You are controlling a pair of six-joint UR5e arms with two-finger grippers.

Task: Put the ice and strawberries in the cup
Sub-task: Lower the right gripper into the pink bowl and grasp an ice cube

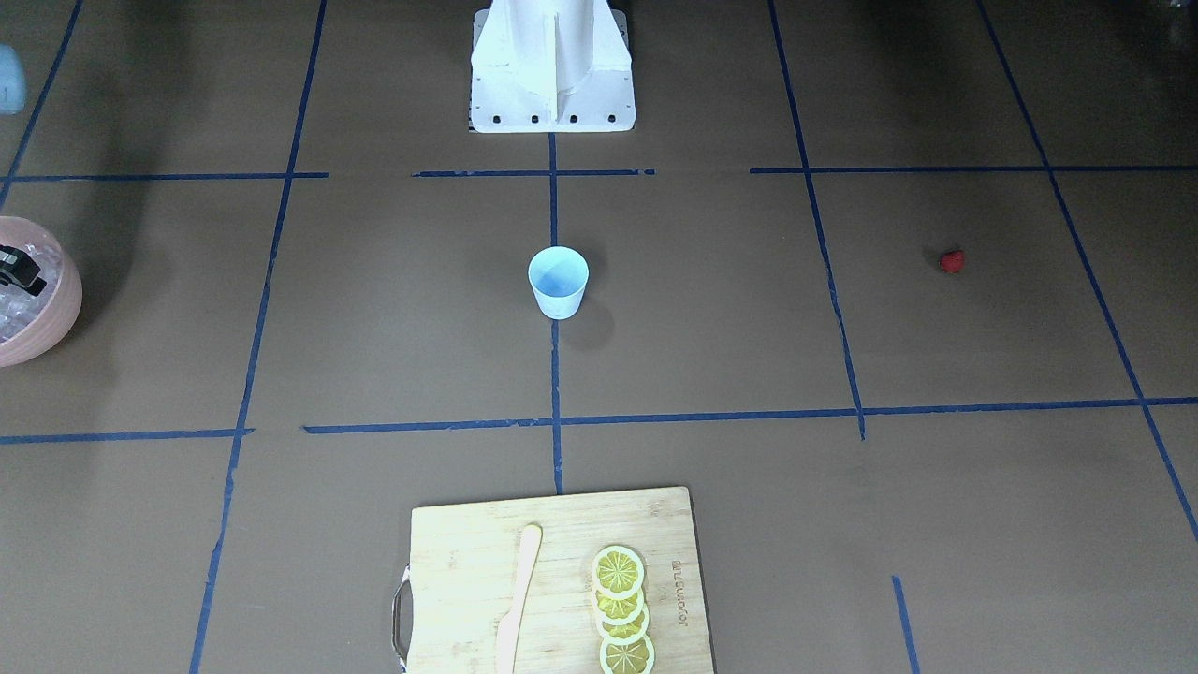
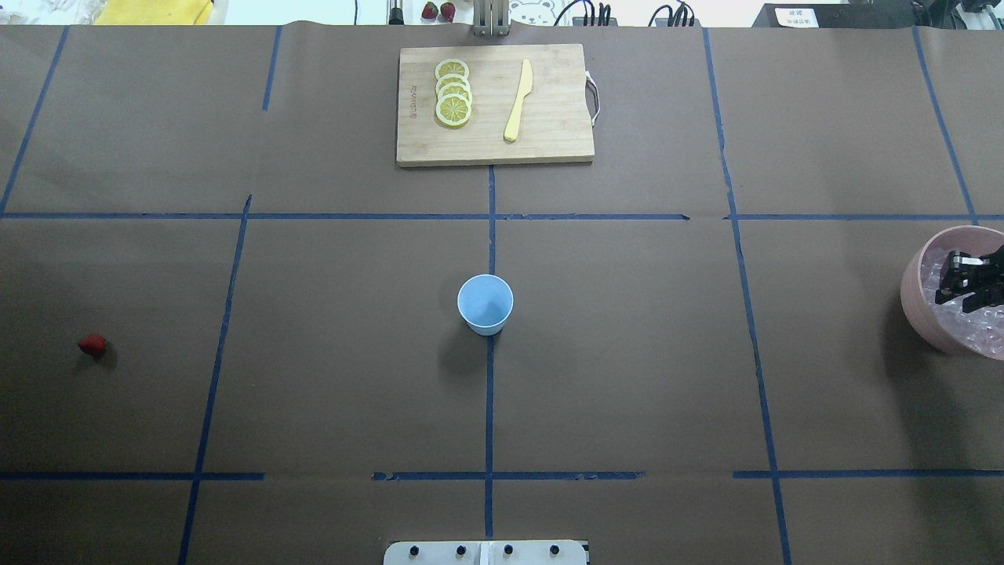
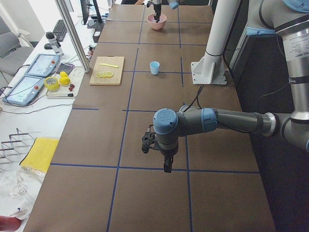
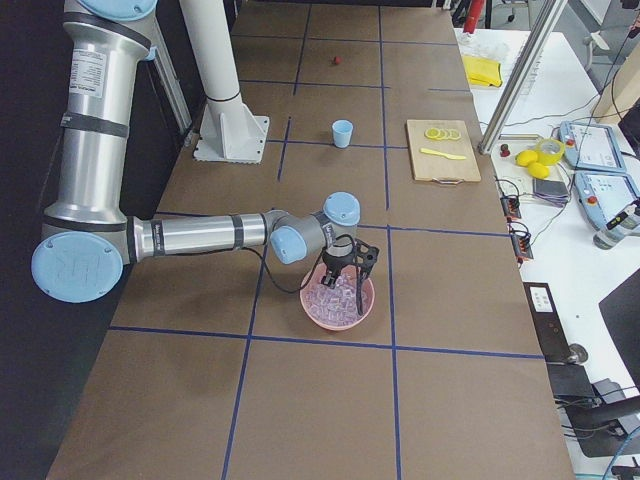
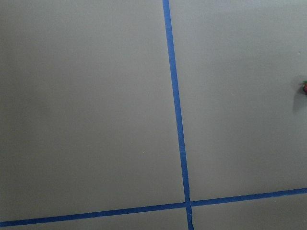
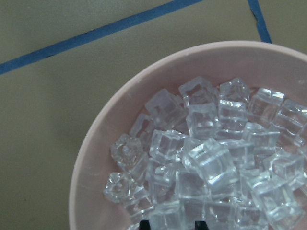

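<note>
Starting left: one strawberry (image 2: 92, 344) alone on the desk (image 2: 314, 392); the left tool (image 3: 166, 166) hangs over bare desk, opening impossible to tell. One cup (image 2: 485, 304) upright, dead centre. Far right, the right tool (image 2: 945, 278), jaws parted, gripping nothing, sits inside one pink bowl (image 2: 914, 302) heaped with uncountable ice cubes (image 6: 206, 158).

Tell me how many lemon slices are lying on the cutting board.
4 lemon slices. They lie in one overlapping row on the cutting board, beside the yellow knife. A further slice underneath could be hidden.
</note>
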